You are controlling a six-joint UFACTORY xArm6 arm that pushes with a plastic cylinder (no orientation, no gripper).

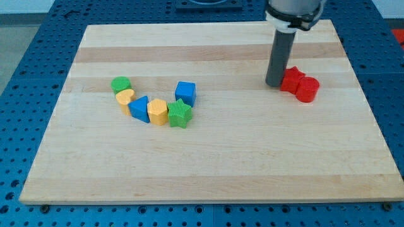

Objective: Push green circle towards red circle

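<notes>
My tip (274, 84) rests on the wooden board (208, 157) at the view's upper right, and it carries nothing; it is just a bare rod end with no block clamped or caught on it. It sits directly at the view's left of the red pair, touching or very nearly touching the nearer red block (291, 79), whose shape I can't make out with confidence from here, possibly a star. The red circle (307, 89) lies just to the view's lower right of that block, touching it.

The green circle (120, 84) is well apart from me, far over at the view's left, at the upper left end of a curved chain of blocks. Just below it, touching, lies a yellow heart-like block (125, 97). Next along the curve comes a blue triangular block (139, 108), then a yellow block (158, 111) of roughly hexagonal form, then a green star (180, 114) at the chain's lowest right point. A blue cube (185, 93) stands just above the green star, closing the arc on the view's right.

Between this chain and the red pair stretches open board. Around the board lies a blue perforated table (25, 38).
</notes>
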